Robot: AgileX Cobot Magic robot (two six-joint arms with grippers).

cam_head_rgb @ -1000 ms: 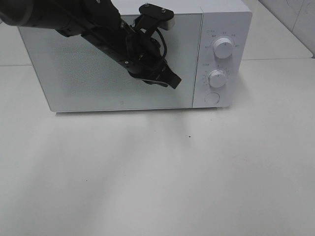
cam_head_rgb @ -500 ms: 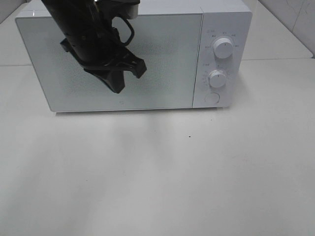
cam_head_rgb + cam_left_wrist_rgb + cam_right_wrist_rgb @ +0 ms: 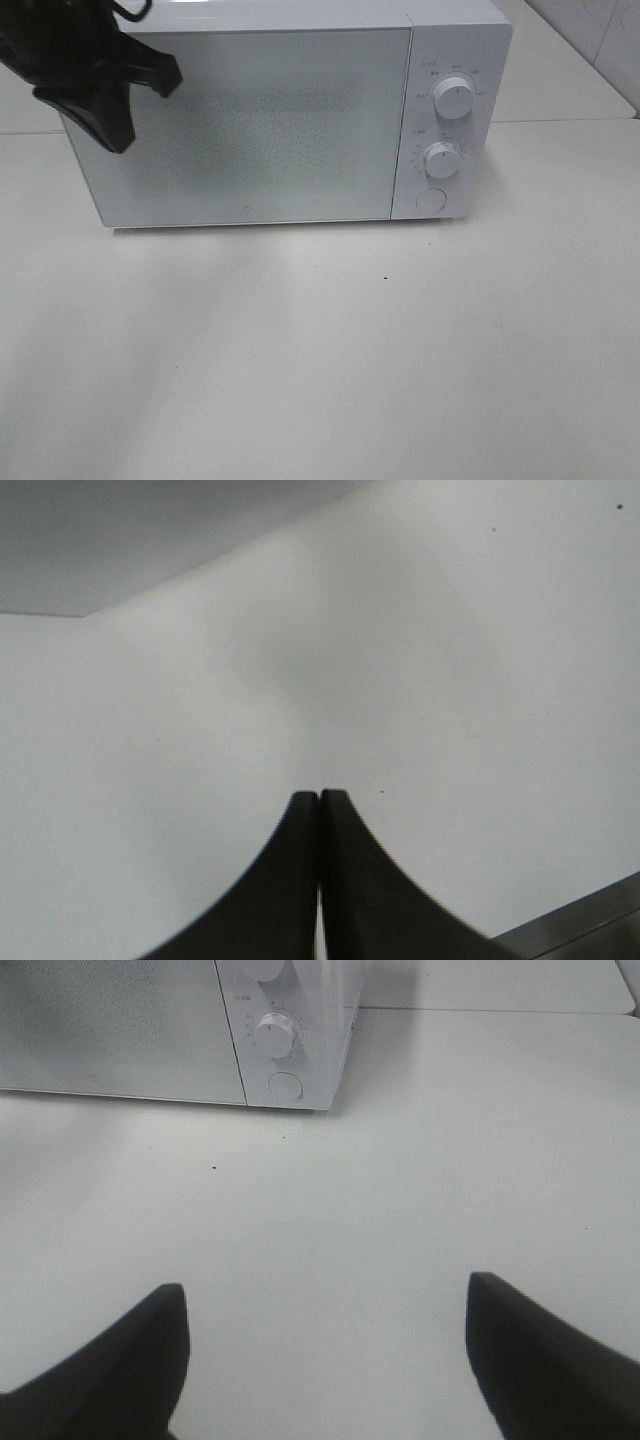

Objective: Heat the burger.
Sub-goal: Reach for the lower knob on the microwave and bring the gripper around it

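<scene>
One white microwave (image 3: 250, 120) at the top of the high view, door (image 3: 240, 125) shut, frosted front hiding any contents; burger out of sight in every view, place impossible to tell; two knobs (image 3: 454, 100) above a round button (image 3: 431, 199) on its right side; left claw (image 3: 319, 797) at upper left before the door, fingers pressed together on nothing; right claw (image 3: 325, 1287) spread wide over the worktop (image 3: 350, 350), gripping nothing.
</scene>
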